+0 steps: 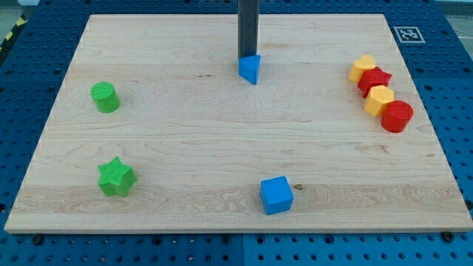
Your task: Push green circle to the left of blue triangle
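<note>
Camera view: a pale wooden board (222,140) is seen lying on a blue perforated table (458,89). A straight dark rod is lowered from the view's top, and my tip (247,57) is set right at the top edge of the blue triangle (250,69), touching it or nearly so; which cannot be told. No fingers are carried, so nothing is gripped; blocks can only be pushed.

The green circle (105,97) is found well apart from the tip, at about nine o'clock from the triangle, near the board's left edge. It is already to the triangle's left but far off, so it is judged that the tip must be brought round to the circle's far side, and the circle then nudged toward three o'clock.

The green circle is seen as a short upright cylinder, bright green, with a flat round top and faintly ribbed sides.

A green star (116,177) is placed at six o'clock from the circle. A blue cube (276,195) is placed at six o'clock from the triangle. At the right edge, a diagonal row of touching yellow and red blocks (380,93) is kept clear of the route.
</note>
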